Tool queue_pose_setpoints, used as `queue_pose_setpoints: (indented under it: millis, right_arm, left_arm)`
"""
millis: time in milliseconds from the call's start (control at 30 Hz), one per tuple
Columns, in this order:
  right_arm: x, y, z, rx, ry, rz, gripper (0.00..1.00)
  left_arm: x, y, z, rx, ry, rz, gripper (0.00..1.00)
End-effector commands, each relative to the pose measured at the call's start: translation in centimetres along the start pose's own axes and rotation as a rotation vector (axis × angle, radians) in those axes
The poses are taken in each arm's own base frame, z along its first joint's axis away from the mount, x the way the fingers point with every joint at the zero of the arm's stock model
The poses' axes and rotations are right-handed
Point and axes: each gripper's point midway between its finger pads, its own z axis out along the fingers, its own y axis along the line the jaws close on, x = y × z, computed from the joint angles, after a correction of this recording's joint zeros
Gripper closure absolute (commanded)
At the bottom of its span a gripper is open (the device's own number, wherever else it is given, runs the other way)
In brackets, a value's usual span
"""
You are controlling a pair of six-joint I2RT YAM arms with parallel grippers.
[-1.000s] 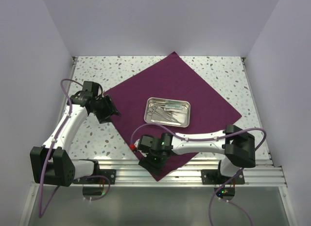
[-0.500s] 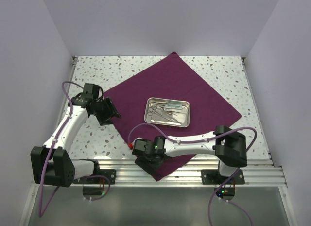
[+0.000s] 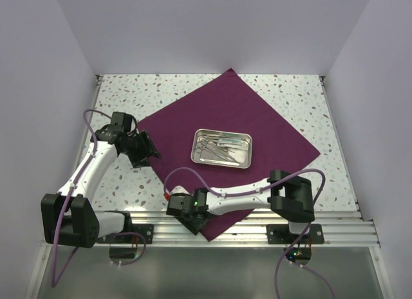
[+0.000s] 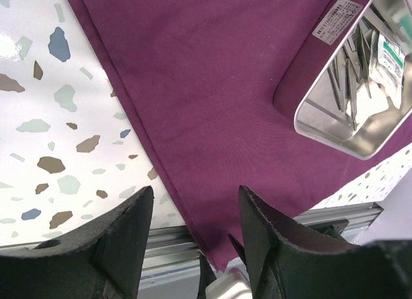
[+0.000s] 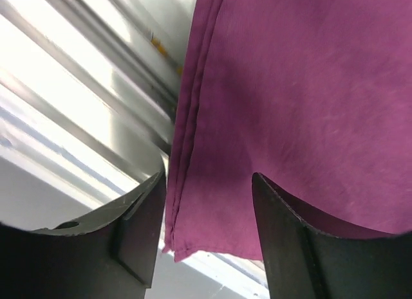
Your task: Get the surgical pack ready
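The surgical pack, a large dark-purple cloth (image 3: pixel 225 109), lies flat on the table as a diamond, and its near corner hangs over the front rail. My right gripper (image 3: pixel 193 220) is low at that near corner. In the right wrist view its jaws (image 5: pixel 209 177) stand open on either side of the cloth's hemmed edge (image 5: pixel 193 138), not pinching it. My left gripper (image 3: pixel 147 150) hovers open at the cloth's left corner. The left wrist view shows the left gripper (image 4: pixel 196 193) above the cloth's left edge (image 4: pixel 212 99), empty.
A steel tray (image 3: pixel 222 131) holding several instruments and a white packet sits on the middle of the cloth; its rim (image 4: pixel 302 119) shows in the left wrist view. The ribbed metal rail (image 5: pixel 96 112) runs along the front edge. Speckled tabletop (image 3: pixel 122 177) lies to the left.
My right arm has swung left and down along the cloth's near edge to its front corner, and its jaws have narrowed a little. The left arm has hardly moved.
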Motion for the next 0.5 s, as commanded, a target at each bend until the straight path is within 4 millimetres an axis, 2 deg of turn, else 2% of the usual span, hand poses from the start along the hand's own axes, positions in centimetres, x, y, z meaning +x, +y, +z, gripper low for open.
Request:
queue_pose_setpoints:
  millis: [0,233,333,467]
  right_arm:
    - [-2.4,-0.2,-0.6,0.056,-0.078,0.061,0.41]
    - [-2.4,0.2,0.5,0.072,-0.049,0.074,0.4]
    - [-1.5,0.4,1.0,0.076,-0.017,0.073,0.39]
    - [0.2,-1.0,1.2,0.136,0.022,0.081,0.39]
  left_arm:
    - [-0.2,-0.4,-0.4,0.037,-0.014,0.037,0.41]
    - [-0.2,-0.4,-0.2,0.039,-0.003,0.056,0.41]
    - [-0.2,-0.4,0.0,0.039,0.002,0.063,0.41]
    - [-0.3,-0.5,0.1,0.043,0.008,0.067,0.41]
